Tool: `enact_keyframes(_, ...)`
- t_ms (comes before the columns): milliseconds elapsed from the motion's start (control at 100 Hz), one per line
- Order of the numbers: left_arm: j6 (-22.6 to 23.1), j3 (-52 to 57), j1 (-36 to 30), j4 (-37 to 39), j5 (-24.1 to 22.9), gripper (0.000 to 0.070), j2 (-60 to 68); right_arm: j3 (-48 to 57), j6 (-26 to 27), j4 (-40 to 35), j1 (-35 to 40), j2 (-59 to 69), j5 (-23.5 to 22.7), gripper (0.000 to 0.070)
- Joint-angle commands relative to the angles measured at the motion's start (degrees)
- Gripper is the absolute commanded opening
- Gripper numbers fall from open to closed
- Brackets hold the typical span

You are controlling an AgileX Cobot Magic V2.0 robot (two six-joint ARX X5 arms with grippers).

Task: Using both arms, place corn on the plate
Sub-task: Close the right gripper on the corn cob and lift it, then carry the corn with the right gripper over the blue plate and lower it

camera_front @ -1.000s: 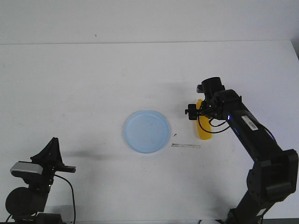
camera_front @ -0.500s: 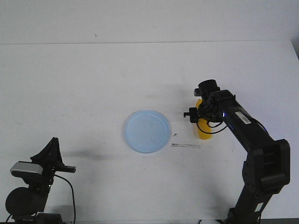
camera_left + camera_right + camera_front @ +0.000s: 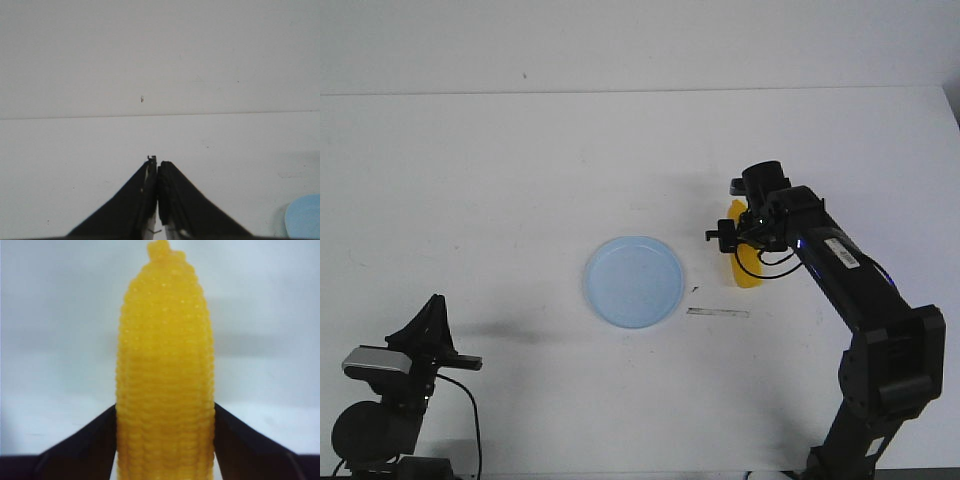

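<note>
The yellow corn (image 3: pixel 748 262) is just right of the pale blue plate (image 3: pixel 634 281), which has nothing on it. My right gripper (image 3: pixel 748 240) is shut on the corn, mostly covering its far end in the front view. In the right wrist view the corn (image 3: pixel 165 365) fills the centre, tapered tip pointing away, and both fingers of the right gripper (image 3: pixel 165 410) press its sides. My left gripper (image 3: pixel 432 312) stays near the front left corner, far from the plate. In the left wrist view the left gripper (image 3: pixel 157 162) is shut on nothing, and an edge of the plate (image 3: pixel 305 220) shows.
A thin grey strip (image 3: pixel 717 313) lies on the white table (image 3: pixel 520 180) between the plate and the right arm's base, with a small dark speck (image 3: pixel 694 290) beside it. The table's far edge meets a white wall.
My right gripper has shifted a little to the left and down and closed on the corn, which has also shifted a little. The left arm and the plate have not moved.
</note>
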Motion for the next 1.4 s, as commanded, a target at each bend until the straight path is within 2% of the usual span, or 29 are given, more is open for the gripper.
enact_keyframes(0,0.5,0.6,0.1,0.6,0.0,0.0001,-0.1,2.4,-0.3,1.1,1.8,-0.8,-4.1,0.0310)
enact_keyframes(150,0.5,0.6,0.1,0.6,0.0,0.0001,-0.1,2.8,-0.3,3.3,5.7,-0.7,-15.1,0.0310)
enact_keyframes(270,0.5,0.6,0.1,0.6,0.0,0.0001,-0.1,2.7,-0.3,4.9,10.4,-0.6,-19.1,0.0310)
enact_keyframes(560,0.5,0.6,0.1,0.6,0.0,0.0001,-0.1,2.4,1.3,6.7,18.9,1.2,-19.3,0.0311)
enact_keyframes(800,0.5,0.6,0.1,0.6,0.0,0.0001,-0.1,2.4,2.4,7.1,20.5,4.9,-19.3,0.0315)
enact_keyframes(910,0.5,0.6,0.1,0.6,0.0,0.0001,-0.1,2.4,2.5,7.8,20.9,6.3,-19.2,0.0353)
enact_keyframes(1100,0.5,0.6,0.1,0.6,0.0,0.0001,-0.1,2.4,2.6,8.1,21.1,6.8,-19.2,0.0356)
enact_keyframes(1250,0.5,0.6,0.1,0.6,0.0,0.0001,-0.1,2.4,2.5,8.1,21.1,6.8,-19.1,0.0499)
enact_keyframes(1390,0.5,0.6,0.1,0.6,0.0,0.0001,-0.1,2.4,2.5,8.5,21.1,6.8,-19.1,0.0506)
